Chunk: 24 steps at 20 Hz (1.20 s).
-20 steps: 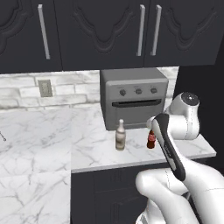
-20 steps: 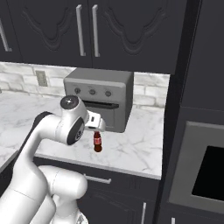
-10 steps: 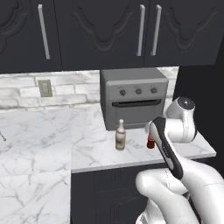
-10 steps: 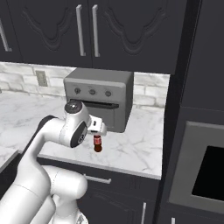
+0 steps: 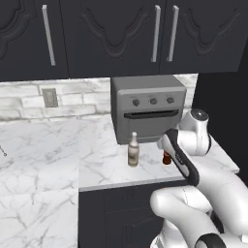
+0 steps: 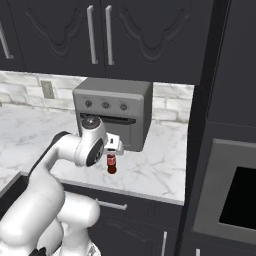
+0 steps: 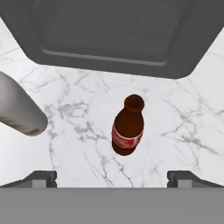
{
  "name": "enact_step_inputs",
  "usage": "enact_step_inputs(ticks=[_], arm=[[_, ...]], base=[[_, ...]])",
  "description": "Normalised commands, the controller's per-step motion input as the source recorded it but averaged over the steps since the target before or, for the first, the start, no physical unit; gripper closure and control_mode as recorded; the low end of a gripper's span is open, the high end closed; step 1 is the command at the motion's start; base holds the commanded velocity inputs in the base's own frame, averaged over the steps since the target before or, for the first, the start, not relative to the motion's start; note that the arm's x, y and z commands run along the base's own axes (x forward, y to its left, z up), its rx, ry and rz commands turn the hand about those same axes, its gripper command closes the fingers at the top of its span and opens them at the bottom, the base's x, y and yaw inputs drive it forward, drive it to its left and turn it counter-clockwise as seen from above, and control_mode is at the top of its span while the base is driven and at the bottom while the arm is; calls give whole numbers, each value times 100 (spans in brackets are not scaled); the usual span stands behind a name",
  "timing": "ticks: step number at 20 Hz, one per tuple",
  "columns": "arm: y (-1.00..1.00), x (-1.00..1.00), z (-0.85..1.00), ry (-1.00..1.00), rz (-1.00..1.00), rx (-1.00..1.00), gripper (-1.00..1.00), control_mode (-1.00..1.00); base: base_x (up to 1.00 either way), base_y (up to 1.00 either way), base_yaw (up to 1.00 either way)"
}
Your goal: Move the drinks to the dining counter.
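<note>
The dark brown bottle with the red label stands upright on the marble worktop, just in front of the grey toaster oven at 12 o'clock. The cream-beige bottle stands at 9 o'clock, apart from it. The gripper hovers above the brown bottle — jaws wide, holding nothing.

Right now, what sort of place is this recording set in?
A rendered home kitchen, by the look of it: a grey toaster oven on a white marble worktop, dark cabinets above, and small drink bottles, cream and brown, standing in front of it.
</note>
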Motion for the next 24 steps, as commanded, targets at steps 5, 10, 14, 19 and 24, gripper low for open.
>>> enact_step_inputs(ticks=[5,10,14,19,24], arm=[[-5,27,0,9,0,0,-100,-100],[-2,0,-7,0,0,0,-100,-100],[-2,0,-9,0,0,0,-100,-100],[-1,0,-19,0,0,0,-100,-100],[-2,3,-27,0,0,0,-100,-100]], base=[[0,0,0],[0,0,0],[0,0,0],[0,0,0],[0,0,0]])
